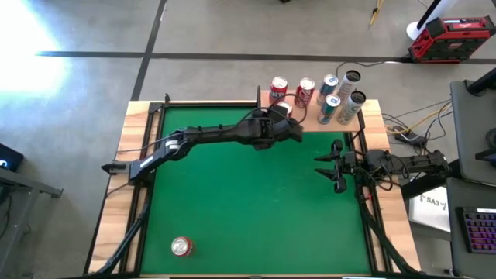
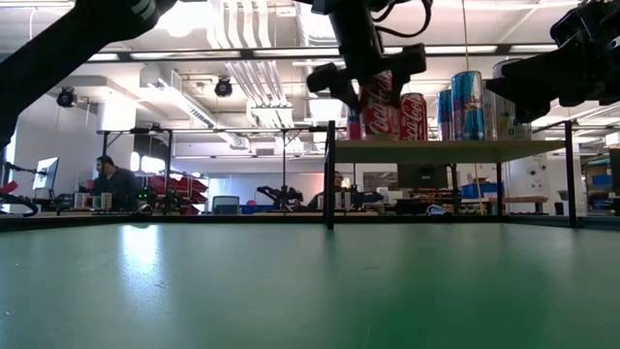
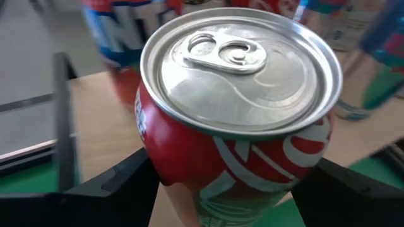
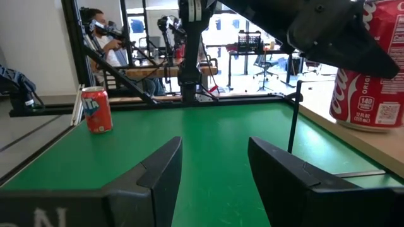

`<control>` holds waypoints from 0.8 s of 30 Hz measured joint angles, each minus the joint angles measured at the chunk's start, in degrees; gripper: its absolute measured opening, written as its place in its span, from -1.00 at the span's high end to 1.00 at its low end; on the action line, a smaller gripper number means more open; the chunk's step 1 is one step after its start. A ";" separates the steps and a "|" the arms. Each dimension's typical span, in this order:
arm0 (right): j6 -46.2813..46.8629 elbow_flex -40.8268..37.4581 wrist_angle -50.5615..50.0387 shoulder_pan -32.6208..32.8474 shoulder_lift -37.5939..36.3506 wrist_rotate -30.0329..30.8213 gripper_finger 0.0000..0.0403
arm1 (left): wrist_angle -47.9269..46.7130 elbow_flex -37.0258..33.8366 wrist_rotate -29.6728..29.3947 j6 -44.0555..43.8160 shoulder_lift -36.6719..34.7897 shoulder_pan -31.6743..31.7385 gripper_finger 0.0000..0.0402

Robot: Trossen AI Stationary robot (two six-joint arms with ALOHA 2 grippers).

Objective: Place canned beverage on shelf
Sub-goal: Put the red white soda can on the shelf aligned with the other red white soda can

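A red cola can point(image 3: 240, 82), pull tab up, stands on the near left part of the light-wood shelf point(image 1: 311, 118) at the table's far right. My left gripper point(image 1: 285, 116) is shut on it, its arm reaching across the green table from the left. In the low view the can point(image 2: 380, 107) shows behind the gripper, its base at board level. In the right wrist view its bottom point(image 4: 360, 120) rests on the wood. My right gripper point(image 1: 333, 169) waits at the table's right edge, open with nothing between its fingers. My left gripper pinches the can's side wall point(image 3: 154, 157) around mid-height, one finger point(image 3: 113, 186) on each side. The fingers slant down at it from the table's left and near side. The can stands upright, its bottom on the shelf board.
Several other cans, red point(image 1: 277, 87) and blue-silver point(image 1: 332, 108), stand farther back and to the right on the shelf. Thin black posts point(image 2: 329, 174) mark its corners. An orange can point(image 1: 180, 246) stands upright on the green table near the front left.
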 joint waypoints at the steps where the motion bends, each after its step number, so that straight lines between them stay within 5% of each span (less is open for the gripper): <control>1: 0.00 0.00 0.00 0.01 0.00 0.00 0.14 | 0.90 -0.01 0.65 0.79 0.04 -0.02 -0.40; 24: 0.00 0.00 -0.10 0.01 -0.02 0.00 0.14 | 16.01 -0.12 3.79 18.50 2.73 -0.28 -0.44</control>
